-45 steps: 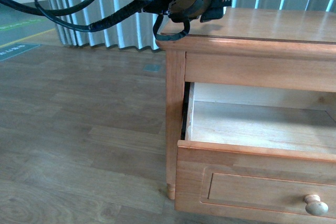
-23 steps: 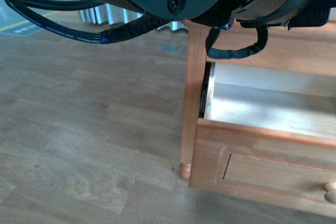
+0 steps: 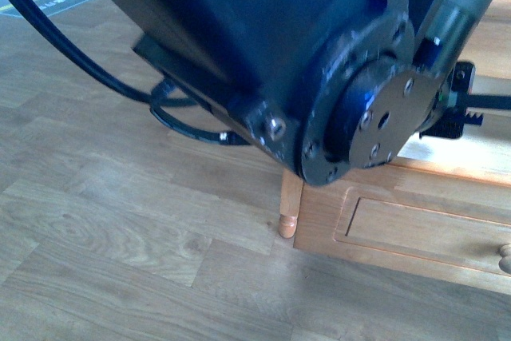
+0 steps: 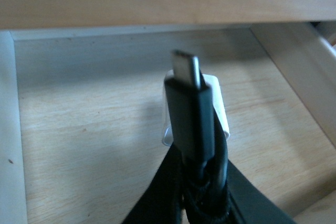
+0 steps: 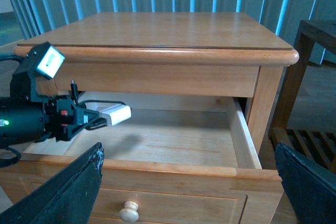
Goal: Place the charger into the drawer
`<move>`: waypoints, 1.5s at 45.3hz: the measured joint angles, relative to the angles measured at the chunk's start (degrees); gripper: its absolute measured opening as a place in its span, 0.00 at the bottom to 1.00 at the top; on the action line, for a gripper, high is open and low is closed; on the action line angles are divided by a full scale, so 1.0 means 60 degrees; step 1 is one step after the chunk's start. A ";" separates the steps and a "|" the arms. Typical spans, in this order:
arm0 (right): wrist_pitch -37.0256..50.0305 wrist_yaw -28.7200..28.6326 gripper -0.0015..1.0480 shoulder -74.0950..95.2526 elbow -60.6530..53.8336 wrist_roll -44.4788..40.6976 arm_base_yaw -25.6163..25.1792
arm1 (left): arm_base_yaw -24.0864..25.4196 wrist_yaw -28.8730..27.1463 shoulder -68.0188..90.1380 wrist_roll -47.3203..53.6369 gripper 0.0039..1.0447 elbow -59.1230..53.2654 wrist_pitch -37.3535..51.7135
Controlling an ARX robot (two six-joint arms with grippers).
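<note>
Right wrist view: looks onto the wooden cabinet (image 5: 157, 30), the drawer (image 5: 242, 140) pulled out under its top. Front view: catches a floor marking (image 3: 60, 3) far left, lettering too blurred to read. Finds the right gripper (image 5: 189, 150) spread wide before the drawer's front panel, the left gripper (image 5: 84, 118) clamped on the charger (image 5: 118, 114) over the drawer's left side, above its pale bottom, and one round knob (image 5: 128, 212) on the panel.

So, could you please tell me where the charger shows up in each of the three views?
Front view: not visible; an arm blocks it.
Left wrist view: mid-picture, the white charger behind its black plug, above the drawer floor.
Right wrist view: charger in the left hand, above the drawer.
Shared landmark: the drawer's pale floor.
</note>
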 joint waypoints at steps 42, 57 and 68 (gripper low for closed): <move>0.0000 0.0004 0.92 -0.0004 0.0000 -0.0004 0.0000 | 0.1960 -0.1912 -0.7978 0.0437 0.94 -0.5461 -0.0197; 0.0000 0.0004 0.92 -0.0004 0.0000 0.0000 0.0000 | 0.5920 -0.1399 -1.5049 -0.0878 0.94 -0.8655 -0.3668; 0.0000 0.0004 0.92 -0.0004 0.0000 -0.0004 0.0000 | 0.6674 0.0594 -1.5446 0.0750 0.78 -0.9191 -0.2896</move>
